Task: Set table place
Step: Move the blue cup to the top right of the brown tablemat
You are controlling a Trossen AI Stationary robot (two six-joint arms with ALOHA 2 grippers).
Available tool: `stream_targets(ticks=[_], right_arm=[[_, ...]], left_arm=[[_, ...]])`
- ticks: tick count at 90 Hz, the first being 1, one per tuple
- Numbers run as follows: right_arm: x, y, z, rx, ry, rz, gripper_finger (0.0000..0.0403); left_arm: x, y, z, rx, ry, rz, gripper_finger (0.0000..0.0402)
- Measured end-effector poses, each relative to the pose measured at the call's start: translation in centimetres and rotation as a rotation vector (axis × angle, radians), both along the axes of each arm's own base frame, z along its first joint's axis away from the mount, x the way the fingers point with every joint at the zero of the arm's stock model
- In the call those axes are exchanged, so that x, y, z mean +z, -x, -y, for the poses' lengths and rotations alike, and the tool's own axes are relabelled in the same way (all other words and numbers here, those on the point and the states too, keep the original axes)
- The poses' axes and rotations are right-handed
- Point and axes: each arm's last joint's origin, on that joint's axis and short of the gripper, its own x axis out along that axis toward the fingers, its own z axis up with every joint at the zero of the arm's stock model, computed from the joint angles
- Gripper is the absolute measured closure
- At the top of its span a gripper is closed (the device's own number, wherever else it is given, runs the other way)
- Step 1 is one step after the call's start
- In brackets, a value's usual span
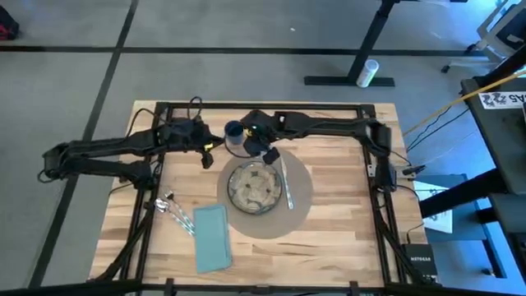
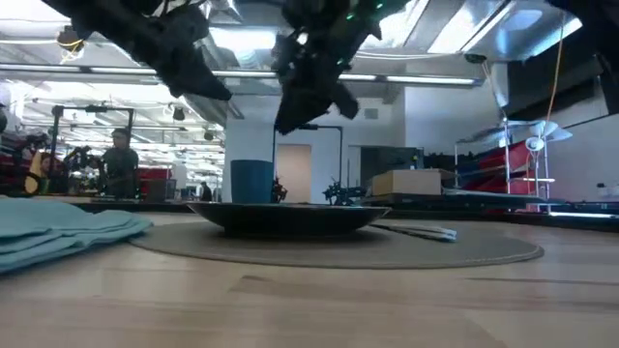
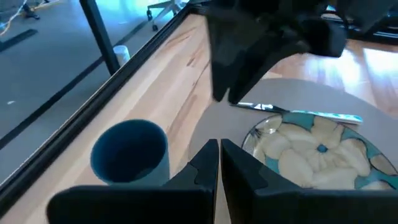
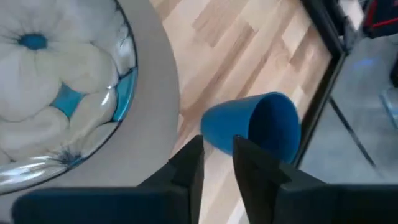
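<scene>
A speckled round plate [image 1: 253, 187] with a pale flower pattern lies on the round grey-brown placemat [image 1: 297, 207]. A silver knife [image 1: 286, 182] lies on the mat, right of the plate. The dark-blue cup [image 1: 234, 131] stands upright on the table just beyond the mat's far left rim. The teal napkin [image 1: 211, 237] lies flat at the near left, with a fork and spoon [image 1: 173, 210] beside it. My left gripper [image 3: 219, 157] hovers shut, just left of the cup. My right gripper [image 4: 217, 148], its fingers a little apart, hovers over the plate's far rim near the cup [image 4: 255, 127].
The black metal frame [image 1: 263, 107] runs along the table's far edge, close behind the cup and both arms. Bare wood [image 1: 345, 222] lies right of the mat and along the near edge.
</scene>
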Motion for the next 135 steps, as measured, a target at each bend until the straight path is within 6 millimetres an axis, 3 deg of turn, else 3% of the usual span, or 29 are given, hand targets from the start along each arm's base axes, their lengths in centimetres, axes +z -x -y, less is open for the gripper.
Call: stream_targets(ticks=[25,53,87,121,135], right_arm=[[-1.6,-2.4,2.6,-0.021,-0.012,-0.013,0.0324],[-2.2,-2.7,3.7,-0.025,-0.039,-0.017,0.0324],[-2.0,-2.5,5.2,-0.033,-0.068,0.025,0.0324],[-5.4,-3.3,5.6,-0.028,-0.115,-0.026,0.0324],[-5.7,-3.3,5.6,-0.022,-0.115,-0.038,0.0335]], left_arm=[[-1.6,1.8,0.2,0.121,-0.053,-0.005,0.0401],[-3.8,2.2,0.3,0.135,-0.025,-0.028,0.0401],[-3.7,2.2,0.3,0.128,-0.044,-0.012,0.0401],[-3.8,2.2,0.3,0.126,-0.044,-0.023,0.0401],[-3.8,2.2,0.3,0.128,-0.041,-0.022,0.0401]])
